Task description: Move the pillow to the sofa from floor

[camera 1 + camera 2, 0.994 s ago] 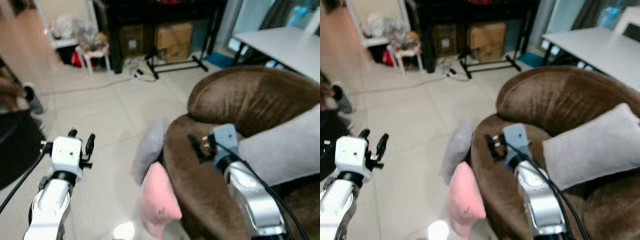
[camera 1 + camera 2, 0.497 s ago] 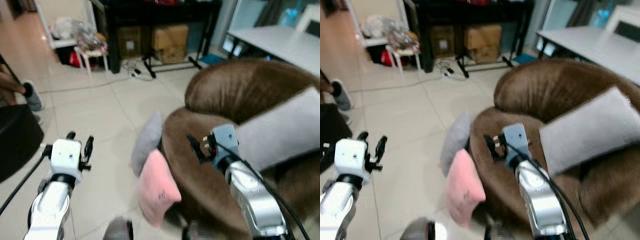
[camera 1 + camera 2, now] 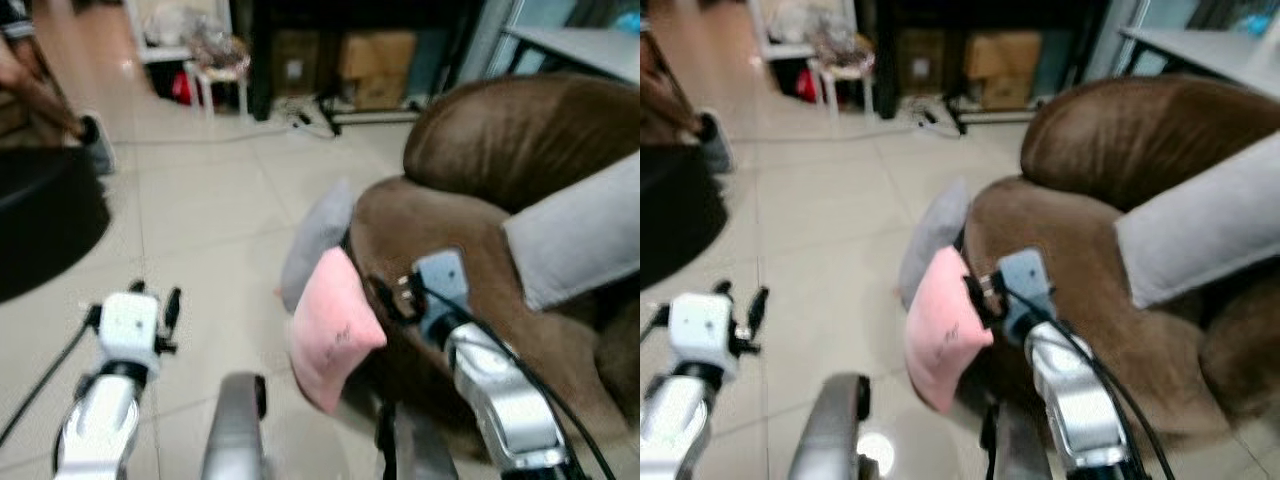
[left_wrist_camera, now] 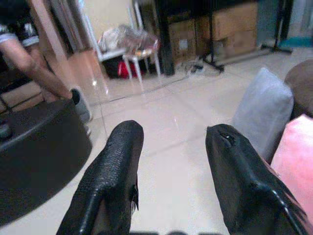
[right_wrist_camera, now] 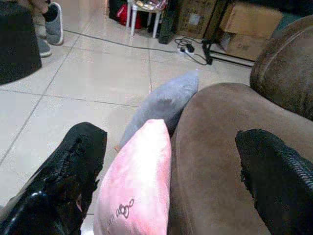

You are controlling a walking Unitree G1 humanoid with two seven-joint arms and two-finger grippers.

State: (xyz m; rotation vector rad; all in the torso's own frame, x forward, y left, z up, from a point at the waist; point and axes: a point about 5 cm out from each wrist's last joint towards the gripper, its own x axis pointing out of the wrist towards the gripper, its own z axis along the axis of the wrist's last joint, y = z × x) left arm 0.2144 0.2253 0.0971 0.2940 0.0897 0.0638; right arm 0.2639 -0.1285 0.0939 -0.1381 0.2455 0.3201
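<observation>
1. Brown sofa (image 3: 480, 200) sits at 2 o'clock, where the pillow should end up.
2. Pink pillow (image 3: 332, 330) leans on its arm, bottom on the floor (image 3: 200, 230), grey pillow (image 3: 315, 240) behind.
3. Right gripper (image 5: 171, 171), fingers wide apart, lines up on pink.
4. Left gripper (image 4: 171, 171), also spread, waits at 8 o'clock.

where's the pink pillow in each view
Left eye view: pink pillow at lower centre, leaning on the sofa's side.
Right eye view: lower centre.
Left wrist view: at the right edge.
Right wrist view: between the fingers.
Shared landmark: the grey pillow just behind it.
</observation>
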